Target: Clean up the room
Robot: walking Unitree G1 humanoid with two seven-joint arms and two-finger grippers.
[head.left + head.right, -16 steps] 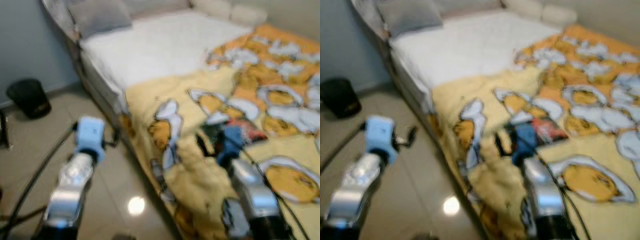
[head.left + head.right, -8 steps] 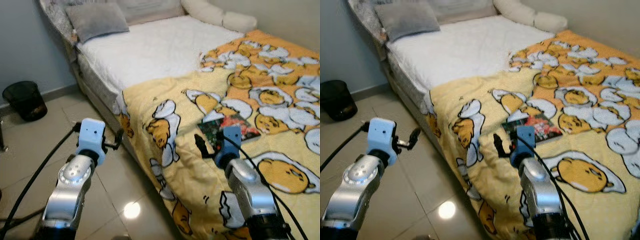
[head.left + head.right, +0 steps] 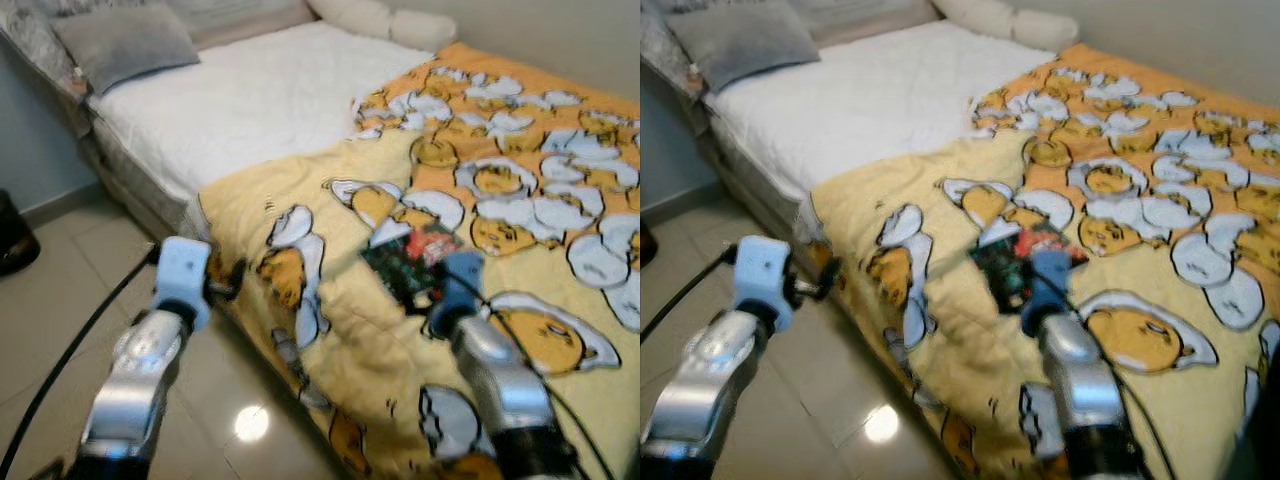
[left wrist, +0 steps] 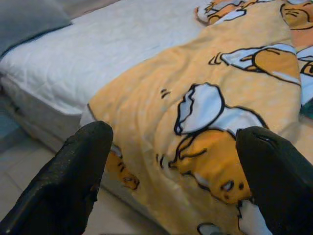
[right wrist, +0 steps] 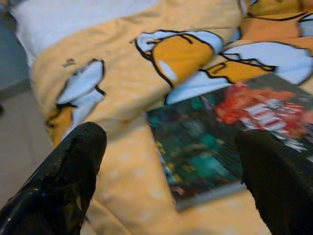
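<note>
Right wrist view: my right gripper (image 5: 166,161) jaws apart over book (image 5: 215,142) | left gripper (image 4: 171,161) apart, idle | blanket (image 3: 330,300) rumpled | cleanup barely begun

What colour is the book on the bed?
The book is dark green with red on it, clearest in the right wrist view.

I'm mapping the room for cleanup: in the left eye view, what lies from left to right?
Tiled floor → left claw → yellow cartoon blanket → book, with the right claw by it.
</note>
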